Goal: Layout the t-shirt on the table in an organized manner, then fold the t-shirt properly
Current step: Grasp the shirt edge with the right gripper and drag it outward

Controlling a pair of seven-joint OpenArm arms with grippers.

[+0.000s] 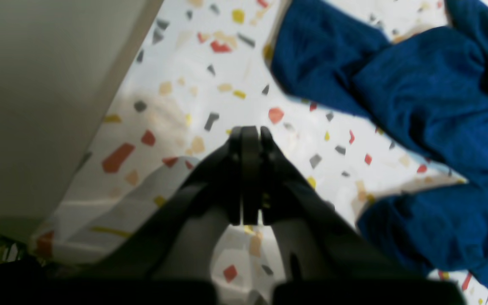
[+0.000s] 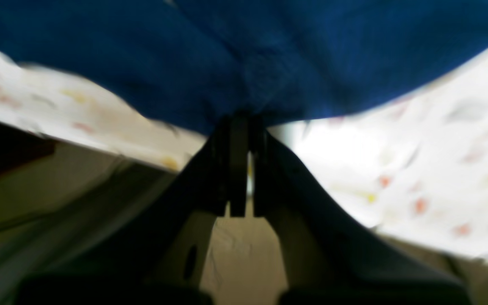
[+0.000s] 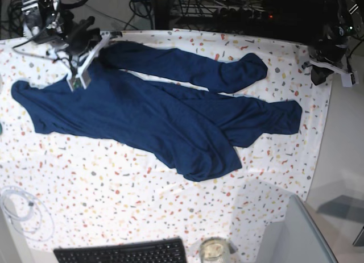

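1. Right gripper [image 2: 240,123] has its jaws pinched together on an edge of the t-shirt [image 2: 244,55]; in the right wrist view the navy cloth bunches into a small pucker right at the fingertips, which suggests a grip meant for pulling the garment out flat.
2. Left gripper [image 1: 250,135] is closed on nothing, its jaws pressed flat together over bare table [image 1: 210,51], with the shirt's folds lying apart from it to one side. Parked at the table's edge, it looks to be waiting its turn.
3. Seen from the base view, the t-shirt [image 3: 142,112] sprawls across the far half of the table [image 3: 114,195], twisted rather than spread: one long part runs along the back, another crosses below it, and a rumpled lobe points toward the near side.
4. By my reading the layout step is barely started; the pinch sits at the shirt's far corner on the right arm's side, a sensible spot to drag out wrinkles.
5. Farther toward the near edge sit a black keyboard [image 3: 122,253], a glass jar [image 3: 213,250] and a coiled white cable [image 3: 23,209], all well apart from the cloth.
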